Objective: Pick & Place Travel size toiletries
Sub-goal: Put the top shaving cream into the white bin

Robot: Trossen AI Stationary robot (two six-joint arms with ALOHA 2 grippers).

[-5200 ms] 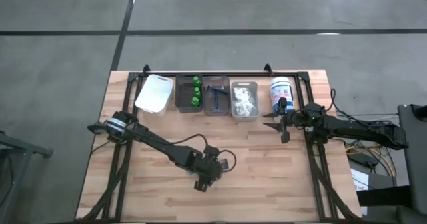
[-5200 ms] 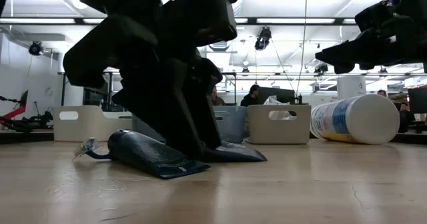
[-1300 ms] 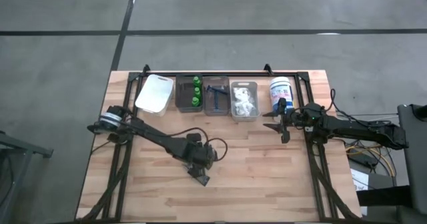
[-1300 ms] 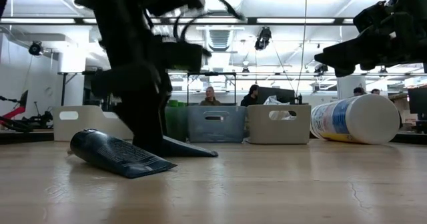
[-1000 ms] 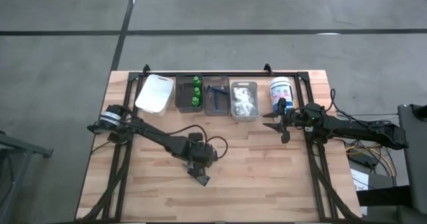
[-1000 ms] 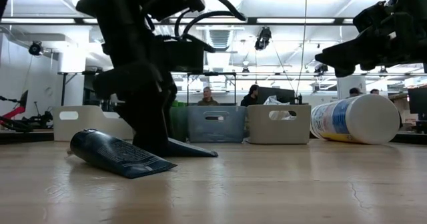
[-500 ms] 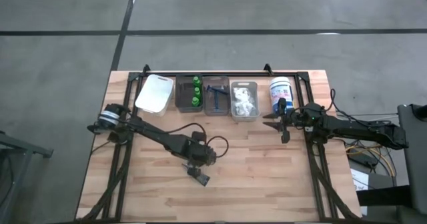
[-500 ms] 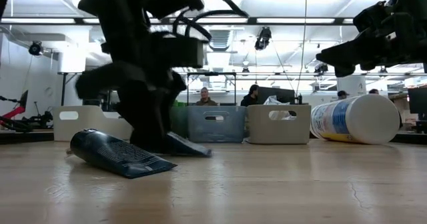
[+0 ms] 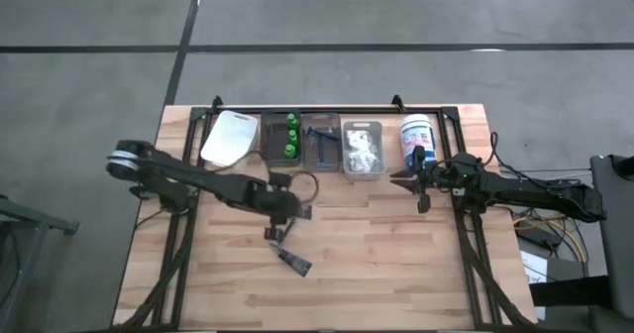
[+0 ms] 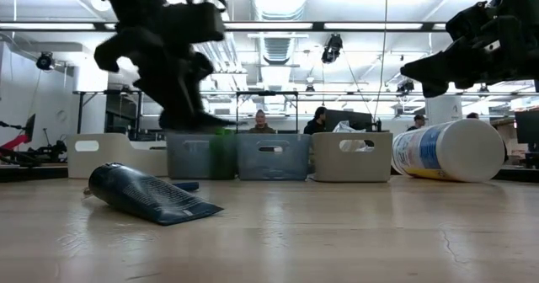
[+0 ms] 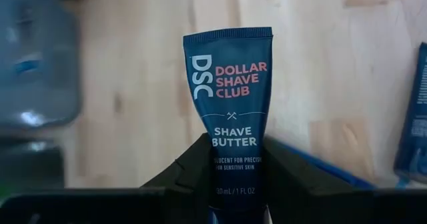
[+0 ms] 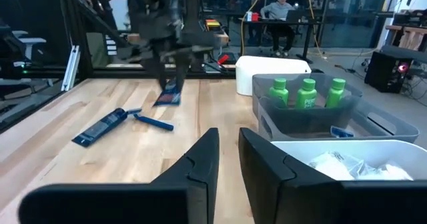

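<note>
Pinching the shave butter tube (image 11: 229, 117) by its end only, the left gripper (image 9: 281, 221) risks it slipping; the right gripper (image 12: 225, 159) looks nearly shut, empty.

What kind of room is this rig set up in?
Probably an open-plan lab or office: long ceiling light strips, people seated at desks behind the wooden table, and a grey concrete floor.

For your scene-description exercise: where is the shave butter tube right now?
The shave butter tube is clamped in the left gripper, lifted above the table's middle in the high view, in front of the bin of green bottles.
</note>
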